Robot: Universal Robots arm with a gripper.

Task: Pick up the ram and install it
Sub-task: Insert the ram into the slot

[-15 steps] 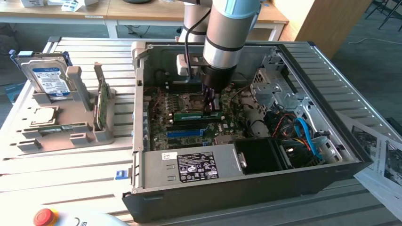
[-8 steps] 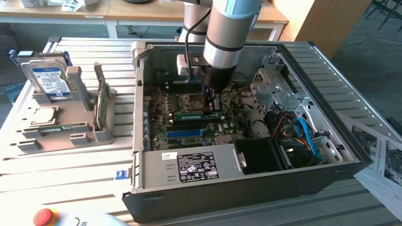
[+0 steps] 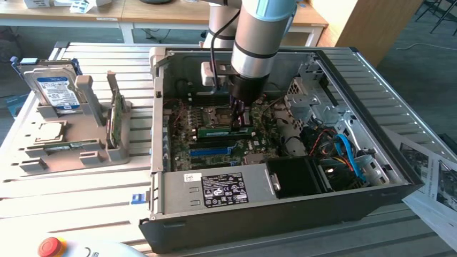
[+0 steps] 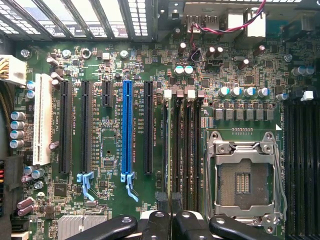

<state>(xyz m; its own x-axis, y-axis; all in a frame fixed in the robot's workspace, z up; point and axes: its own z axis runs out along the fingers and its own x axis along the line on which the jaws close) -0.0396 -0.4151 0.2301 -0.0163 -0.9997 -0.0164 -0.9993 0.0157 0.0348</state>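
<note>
The ram [image 3: 214, 130], a long narrow green stick, stands on edge among the black memory slots beside the CPU socket [image 3: 214, 113] on the motherboard [image 3: 187, 136] inside the open computer case. My gripper [image 3: 239, 126] reaches straight down into the case and is shut on the ram near its end on the exterior view's right. In the wrist view the ram [image 4: 167, 150] appears edge-on as a thin line running away from my gripper [image 4: 169, 200], in line with the slots next to the socket [image 4: 242, 180]. Whether the stick is pressed home in a slot I cannot tell.
A long blue slot [image 4: 127, 130] lies beside the memory slots. The power supply [image 3: 214, 190] fills the case's near side, with drive cages and cables [image 3: 343, 150] on the exterior view's right. A grey holder [image 3: 68, 144] outside carries a hard drive [image 3: 53, 88] and an upright green card [image 3: 114, 120].
</note>
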